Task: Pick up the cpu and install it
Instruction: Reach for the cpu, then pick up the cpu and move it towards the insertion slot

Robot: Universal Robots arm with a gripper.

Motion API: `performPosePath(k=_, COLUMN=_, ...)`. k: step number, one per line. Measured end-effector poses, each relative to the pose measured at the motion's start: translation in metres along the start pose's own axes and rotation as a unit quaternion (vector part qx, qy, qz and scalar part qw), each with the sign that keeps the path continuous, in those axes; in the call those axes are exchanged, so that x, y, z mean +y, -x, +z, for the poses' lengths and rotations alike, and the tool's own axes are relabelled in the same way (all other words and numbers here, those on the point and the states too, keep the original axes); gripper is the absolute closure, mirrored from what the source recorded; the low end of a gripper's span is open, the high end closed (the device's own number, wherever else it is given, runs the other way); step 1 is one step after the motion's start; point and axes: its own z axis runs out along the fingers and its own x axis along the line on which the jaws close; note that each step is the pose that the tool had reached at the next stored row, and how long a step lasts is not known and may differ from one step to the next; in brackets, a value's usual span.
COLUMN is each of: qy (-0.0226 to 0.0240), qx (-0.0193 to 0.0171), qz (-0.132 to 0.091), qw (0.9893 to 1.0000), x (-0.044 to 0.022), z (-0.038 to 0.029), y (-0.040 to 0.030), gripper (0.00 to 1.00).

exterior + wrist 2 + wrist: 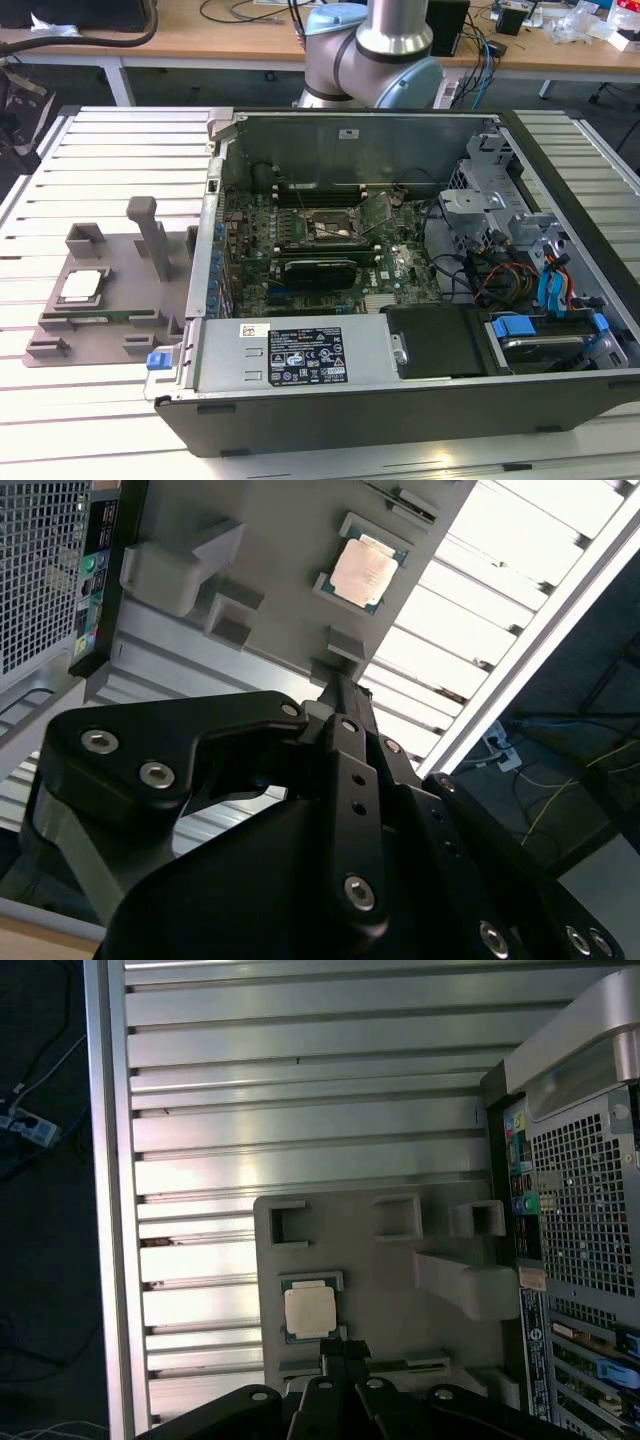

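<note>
The cpu (83, 285) is a small square chip with a silver top, lying flat in a pocket of the grey plastic holder tray (120, 305) on the exterior view's left. Both wrist views look down on the cpu (362, 570) (310, 1310) in the holder tray (280, 540) (400, 1270). My black gripper (337, 680) (345, 1345) hangs well above the tray, its fingers drawn together into one narrow tip with nothing between them. That tip is up and to the left of the chip in the exterior view. The dark motherboard socket (325, 230) lies inside the open computer case (400, 370).
The case stands on a slatted aluminium table (110, 140), to the right of the tray in the exterior view. The tray has raised posts (150, 235) near the chip. My arm's base (375, 50) rises behind the case. Cables and drive bays (530, 290) crowd the case's right side.
</note>
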Motion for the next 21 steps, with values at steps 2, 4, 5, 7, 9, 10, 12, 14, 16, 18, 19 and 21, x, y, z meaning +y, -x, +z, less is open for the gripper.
performPosePath(k=2, qy=0.0000, qx=0.0000, qz=0.000, qw=1.0000, x=-0.0004, z=0.0000, y=-0.0058, gripper=0.89)
performPosePath(k=4, qy=0.0000, qx=0.0000, qz=0.000, qw=1.0000, x=-0.0007, z=0.0000, y=-0.0101, gripper=0.89)
performPosePath(k=5, qy=0.0000, qx=0.0000, qz=0.000, qw=1.0000, x=-0.0008, z=0.0000, y=-0.0114, gripper=0.89)
performPosePath(k=7, qy=0.0000, qx=0.0000, qz=0.000, qw=1.0000, x=-0.0009, z=0.0001, y=-0.0124, gripper=0.89)
performPosePath(k=9, qy=0.0000, qx=0.0000, qz=0.000, qw=1.0000, x=-0.0009, z=0.0001, y=-0.0127, gripper=0.89)
performPosePath(k=10, qy=0.0000, qx=0.0000, qz=0.000, qw=1.0000, x=-0.0009, z=0.0001, y=-0.0127, gripper=0.89)
performPosePath(k=12, qy=0.0000, qx=0.0000, qz=0.000, qw=1.0000, x=-0.0009, z=0.0001, y=-0.0127, gripper=0.89)
performPosePath(k=14, qy=0.0000, qx=0.0000, qz=0.000, qw=1.0000, x=-0.0009, z=0.0001, y=-0.0128, gripper=0.89)
performPosePath(k=16, qy=0.0000, qx=0.0000, qz=0.000, qw=1.0000, x=-0.0009, z=0.0001, y=-0.0128, gripper=0.89)
performPosePath(k=18, qy=0.0000, qx=0.0000, qz=0.000, qw=1.0000, x=-0.0009, z=0.0001, y=-0.0128, gripper=0.89)
performPosePath(k=19, qy=0.0000, qx=0.0000, qz=0.000, qw=1.0000, x=-0.0009, z=0.0000, y=-0.0128, gripper=0.89)
performPosePath(k=21, qy=0.0000, qx=0.0000, qz=0.000, qw=1.0000, x=-0.0009, z=0.0001, y=-0.0129, gripper=0.83)
